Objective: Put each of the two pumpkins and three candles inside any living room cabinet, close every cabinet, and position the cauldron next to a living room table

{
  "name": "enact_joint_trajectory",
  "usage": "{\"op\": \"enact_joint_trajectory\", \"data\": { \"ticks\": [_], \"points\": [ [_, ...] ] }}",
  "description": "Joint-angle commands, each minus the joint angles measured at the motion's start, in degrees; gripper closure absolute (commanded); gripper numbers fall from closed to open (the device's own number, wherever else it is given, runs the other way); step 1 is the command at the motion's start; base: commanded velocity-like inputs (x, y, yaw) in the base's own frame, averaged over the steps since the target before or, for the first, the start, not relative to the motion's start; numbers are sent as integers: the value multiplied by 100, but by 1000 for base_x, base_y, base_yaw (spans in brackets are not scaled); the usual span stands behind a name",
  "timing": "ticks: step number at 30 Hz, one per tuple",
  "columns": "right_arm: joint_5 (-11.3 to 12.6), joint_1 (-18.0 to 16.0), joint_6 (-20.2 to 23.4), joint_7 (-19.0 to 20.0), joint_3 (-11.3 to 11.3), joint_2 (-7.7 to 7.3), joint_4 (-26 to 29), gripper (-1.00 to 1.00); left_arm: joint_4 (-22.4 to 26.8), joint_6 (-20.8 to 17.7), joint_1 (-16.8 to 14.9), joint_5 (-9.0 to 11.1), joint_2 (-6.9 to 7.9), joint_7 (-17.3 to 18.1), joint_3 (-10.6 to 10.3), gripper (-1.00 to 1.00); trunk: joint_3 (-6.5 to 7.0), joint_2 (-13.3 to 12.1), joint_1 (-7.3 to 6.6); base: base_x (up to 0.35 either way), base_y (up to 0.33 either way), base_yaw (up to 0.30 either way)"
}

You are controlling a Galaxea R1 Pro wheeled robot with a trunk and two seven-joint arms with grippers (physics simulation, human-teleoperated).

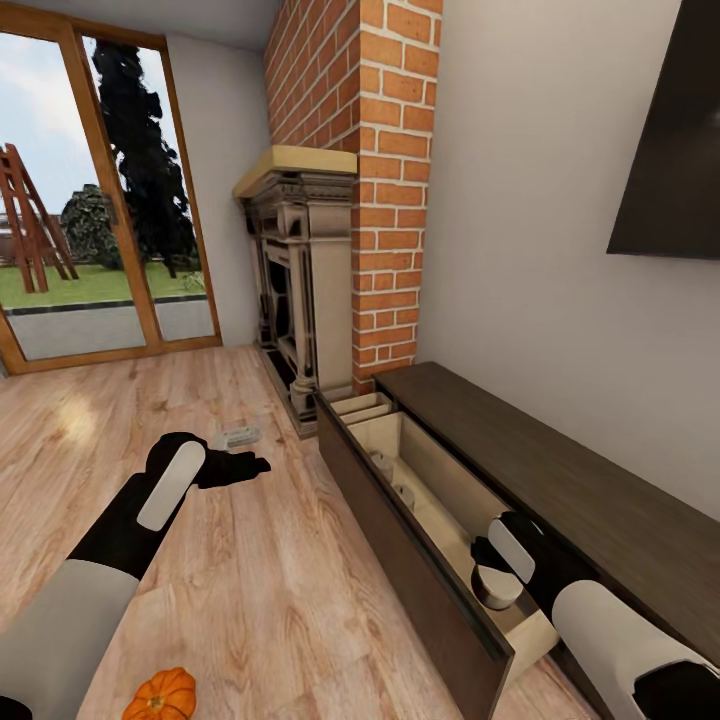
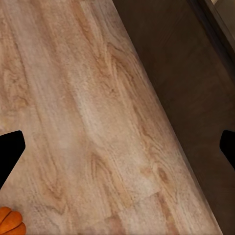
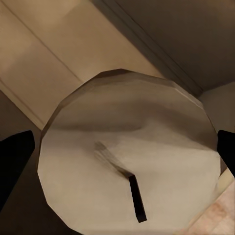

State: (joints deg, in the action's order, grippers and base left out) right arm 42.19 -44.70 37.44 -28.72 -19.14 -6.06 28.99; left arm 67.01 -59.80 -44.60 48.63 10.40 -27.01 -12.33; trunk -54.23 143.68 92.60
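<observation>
On the wooden living-room floor (image 1: 250,560), the cabinet (image 1: 560,470) drawer stands open at four o'clock, where the right gripper (image 1: 497,580) clamps a candle (image 3: 129,161) that may snag the drawer's edge; the left gripper (image 1: 235,468) is spread empty, one pumpkin (image 1: 160,695) at seven o'clock.

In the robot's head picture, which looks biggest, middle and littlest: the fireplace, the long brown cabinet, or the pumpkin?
1. Cabinet, though it sits nearest the camera, which helps.
2. Fireplace.
3. Pumpkin, by far the littlest, and cut off at the picture's edge.
</observation>
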Motion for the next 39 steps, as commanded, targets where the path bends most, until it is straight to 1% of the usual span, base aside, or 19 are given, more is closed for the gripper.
{"op": "enact_joint_trajectory", "data": {
  "ticks": [1, 14, 18, 26, 39],
  "points": [
    [61, -4, 12, -46, -46, -8, 11, 100, 5, -6, -5, 58, 5, -60, -14, -100, -6, 3, -1, 0, 0, 0],
    [61, -4, 5, -46, -46, -25, -12, 100, 11, -6, -5, 58, 5, -60, -15, -100, -294, 20, 32, 0, 0, 0],
    [61, -4, -124, -46, -46, -27, -29, 100, 12, -6, -5, 58, 5, -65, -15, -100, -383, 26, 43, 0, 0, 0],
    [62, -10, -412, -23, -45, -27, -312, 100, 8, -6, -5, 58, 5, -64, -15, -100, -383, 26, 43, 0, 0, 0],
    [61, -11, -482, -20, -46, -27, -349, 100, 14, -6, -5, 58, 5, -66, -15, -100, -383, 26, 43, 5, 0, 0]
  ]
}}
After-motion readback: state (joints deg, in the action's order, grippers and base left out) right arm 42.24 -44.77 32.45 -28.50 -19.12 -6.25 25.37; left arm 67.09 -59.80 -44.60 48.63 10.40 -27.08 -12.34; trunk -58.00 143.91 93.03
